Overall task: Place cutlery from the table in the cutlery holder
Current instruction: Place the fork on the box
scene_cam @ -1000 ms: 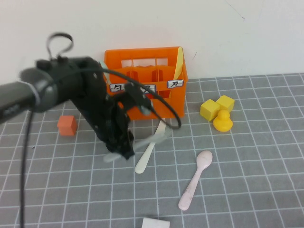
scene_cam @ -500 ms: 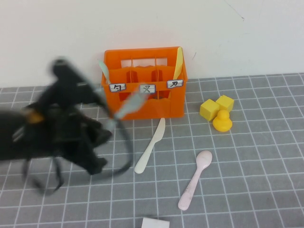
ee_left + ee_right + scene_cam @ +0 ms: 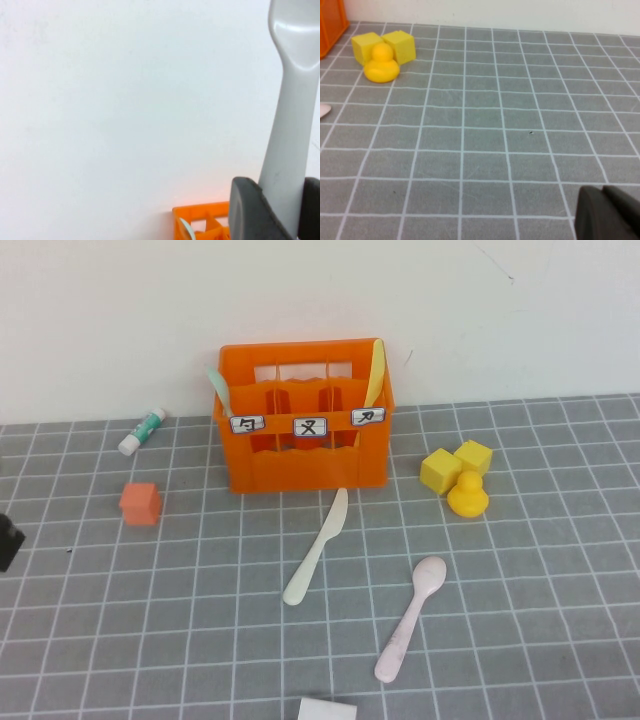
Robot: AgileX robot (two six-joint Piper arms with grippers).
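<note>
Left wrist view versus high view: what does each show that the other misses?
Only the left wrist view shows the left gripper shut on the grey-blue fork, raised against the wall.

Of the two, only the high view shows the table, the cream knife, pink spoon, yellow knife, tube, orange cube, yellow blocks and duck.

Both show the holder.

The right gripper, shut, appears only in its own wrist view, low over the table.
</note>
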